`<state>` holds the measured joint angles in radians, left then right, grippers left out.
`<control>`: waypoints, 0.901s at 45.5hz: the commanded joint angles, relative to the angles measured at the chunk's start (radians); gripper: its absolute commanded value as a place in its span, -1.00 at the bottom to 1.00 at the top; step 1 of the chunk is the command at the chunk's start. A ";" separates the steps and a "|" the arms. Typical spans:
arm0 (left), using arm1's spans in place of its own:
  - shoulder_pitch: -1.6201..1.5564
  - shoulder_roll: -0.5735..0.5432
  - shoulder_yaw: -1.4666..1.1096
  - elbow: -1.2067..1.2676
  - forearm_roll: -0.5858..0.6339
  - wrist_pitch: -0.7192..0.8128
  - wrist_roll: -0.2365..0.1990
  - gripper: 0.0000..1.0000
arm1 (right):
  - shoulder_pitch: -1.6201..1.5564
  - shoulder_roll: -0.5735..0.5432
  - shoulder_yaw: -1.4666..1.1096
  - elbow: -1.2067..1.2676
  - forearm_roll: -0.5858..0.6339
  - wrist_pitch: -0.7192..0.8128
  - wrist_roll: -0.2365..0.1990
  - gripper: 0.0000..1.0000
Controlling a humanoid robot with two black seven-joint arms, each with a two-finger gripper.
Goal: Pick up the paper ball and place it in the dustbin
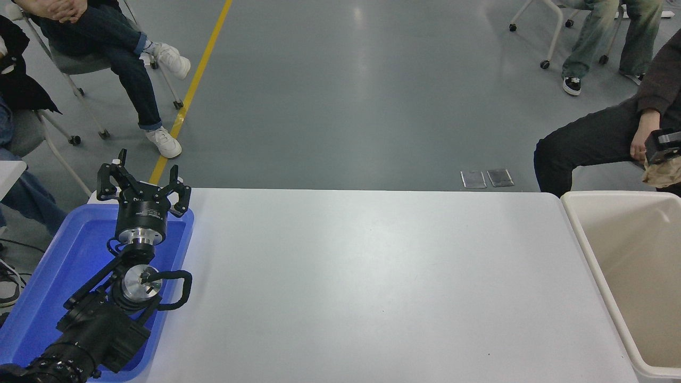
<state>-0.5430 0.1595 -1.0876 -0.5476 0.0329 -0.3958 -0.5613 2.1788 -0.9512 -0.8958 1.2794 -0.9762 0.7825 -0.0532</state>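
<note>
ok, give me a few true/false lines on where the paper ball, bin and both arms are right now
1. The tan crumpled paper ball lies on the white table. False: it hangs from the right gripper at the picture's right edge.
2. The large cream plastic dustbin stands at the table's right end. True.
3. The ball sits inside the dustbin. False: it is held in the picture above the bin's far rim.
4. The left gripper is over the shallow blue plastic tray, fingers open. True.
5. The left gripper holds the ball. False: it holds nothing.
</note>
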 commanded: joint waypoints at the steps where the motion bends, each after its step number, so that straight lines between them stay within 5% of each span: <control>1: 0.000 0.000 0.000 0.000 0.001 0.000 0.000 0.98 | 0.013 0.003 -0.017 0.003 -0.003 0.003 -0.002 -1.00; 17: 0.000 0.000 0.000 0.000 -0.001 0.000 0.000 0.98 | -0.220 0.000 0.000 -0.244 -0.084 0.003 0.015 -1.00; 30: 0.000 0.000 0.000 0.000 -0.001 0.000 0.000 0.98 | -0.649 0.069 0.124 -0.619 -0.121 -0.054 0.159 -1.00; 41: 0.000 0.000 0.000 0.002 -0.001 0.000 0.000 0.98 | -1.031 0.173 0.325 -0.847 -0.111 -0.268 0.173 -1.00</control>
<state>-0.5430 0.1596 -1.0876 -0.5469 0.0321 -0.3958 -0.5614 1.5069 -0.8599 -0.7429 0.6722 -1.0843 0.6781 0.0830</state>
